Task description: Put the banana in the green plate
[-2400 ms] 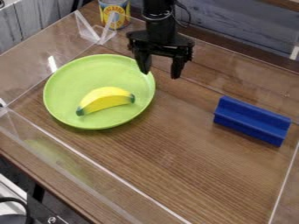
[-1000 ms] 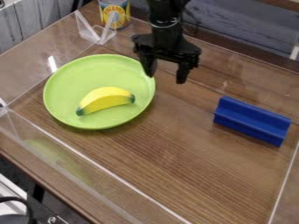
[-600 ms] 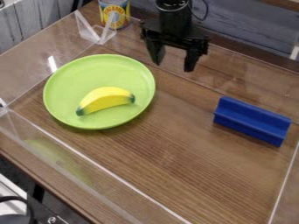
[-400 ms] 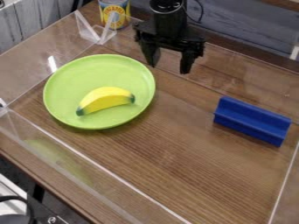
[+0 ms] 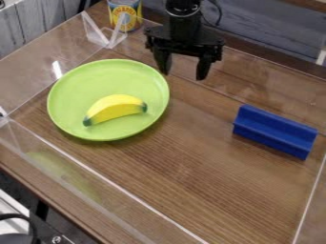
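The yellow banana [image 5: 114,109] lies inside the lime-green plate [image 5: 76,81] at the left of the table, near the plate's middle. My black gripper [image 5: 185,69] hangs above the table just past the plate's upper right rim, pointing down. Its two fingers stand apart with nothing between them, so it is open. It touches neither the plate nor the banana.
A blue rectangular block [image 5: 274,131] lies at the right. A yellow-labelled can [image 5: 122,13] stands at the back, beside a clear plastic piece [image 5: 95,33]. Transparent walls edge the wooden table [image 5: 178,181].
The gripper has risen and drifted back, away from the plate's right rim, with a slight roll of the wrist. The banana and plate have stayed in place.
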